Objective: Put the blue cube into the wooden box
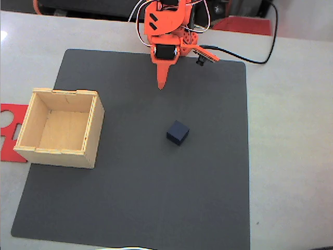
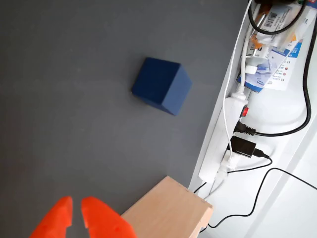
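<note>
The blue cube (image 1: 177, 133) sits alone on the dark mat, slightly right of centre in the fixed view. At the mat's left edge stands the wooden box (image 1: 60, 126), open-topped and with nothing inside. My orange gripper (image 1: 162, 85) hangs near the mat's far edge, pointing toward the cube from well behind it, fingers together and holding nothing. In the wrist view the blue cube (image 2: 162, 85) lies above centre, the gripper (image 2: 77, 207) shows at the bottom left, and a corner of the wooden box (image 2: 168, 213) is at the bottom.
A flat red plate (image 1: 8, 130) pokes out left of the box. The dark mat (image 1: 156, 198) covers most of the white table. A white power strip (image 2: 225, 148) with plugs and black cables (image 2: 277, 131) lies beside the mat's edge in the wrist view.
</note>
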You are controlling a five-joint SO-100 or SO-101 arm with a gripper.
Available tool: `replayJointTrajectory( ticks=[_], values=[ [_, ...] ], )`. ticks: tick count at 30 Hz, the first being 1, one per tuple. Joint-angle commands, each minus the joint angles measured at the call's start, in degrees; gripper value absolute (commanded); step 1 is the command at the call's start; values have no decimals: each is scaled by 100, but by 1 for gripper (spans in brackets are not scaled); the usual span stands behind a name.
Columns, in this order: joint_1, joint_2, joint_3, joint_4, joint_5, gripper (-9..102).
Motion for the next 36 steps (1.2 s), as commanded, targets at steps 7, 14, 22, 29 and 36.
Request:
replayJointTrajectory(
  ticks=[7, 14, 22, 29, 36],
  values=[
    [-624, 88, 9, -97, -396, 0],
    [-659, 88, 9, -97, -378, 0],
    [-633, 44, 9, -220, -519, 17],
    [-62, -4034, -1767, -2013, -492, 20],
    [-26, -6847, -4605, -1090, -1063, 24]
  ],
)
